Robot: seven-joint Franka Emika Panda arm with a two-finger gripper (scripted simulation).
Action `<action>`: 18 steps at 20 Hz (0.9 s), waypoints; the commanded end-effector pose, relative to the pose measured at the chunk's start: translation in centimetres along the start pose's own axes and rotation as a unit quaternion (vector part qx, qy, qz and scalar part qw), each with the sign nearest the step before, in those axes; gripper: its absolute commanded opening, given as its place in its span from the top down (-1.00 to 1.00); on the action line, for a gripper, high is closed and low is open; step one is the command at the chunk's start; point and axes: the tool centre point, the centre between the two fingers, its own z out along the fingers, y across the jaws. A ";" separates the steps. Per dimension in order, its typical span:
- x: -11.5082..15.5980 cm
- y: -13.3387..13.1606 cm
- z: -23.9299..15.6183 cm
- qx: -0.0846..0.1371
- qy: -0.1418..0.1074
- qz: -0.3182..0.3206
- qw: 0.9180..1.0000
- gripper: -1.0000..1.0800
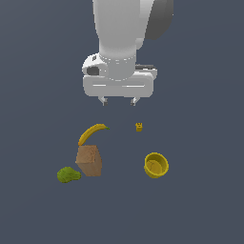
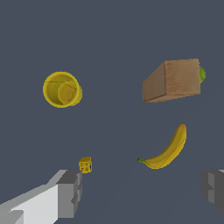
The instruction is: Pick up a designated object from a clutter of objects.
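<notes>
**Above the clutter, jaws spread wide**

Over the dark grey floor [image 1: 205, 209] the gripper [image 1: 118, 101] hangs with its fingers well apart, holding nothing. In the wrist view both fingers [image 2: 70, 192] sit at the frame's lower corners with open floor between them.

Below it lies the banana [image 1: 92, 133] — curved, yellow, with a small greenish stem tip — flat on the floor and untouched. Just past one end of it stands the brown box [image 1: 89, 160], upright on its end; the two are very near, though whether they touch cannot be told. A lumpy green thing [image 1: 68, 175] sits close beside the box, on the exterior view's left of it.

Well apart, toward the exterior view's right, sits the round yellow bowl [image 1: 156, 165], open side up. A tiny yellow block [image 1: 139, 127] lies alone between the bowl and the gripper — nearer the gripper.
</notes>
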 end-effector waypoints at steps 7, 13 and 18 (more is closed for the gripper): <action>-0.3 -0.2 0.4 -0.004 -0.007 0.003 1.000 -0.92; -0.5 -0.3 0.6 -0.006 -0.010 0.005 1.000 -0.92; -0.4 -0.2 0.9 -0.005 -0.010 0.009 1.000 -0.92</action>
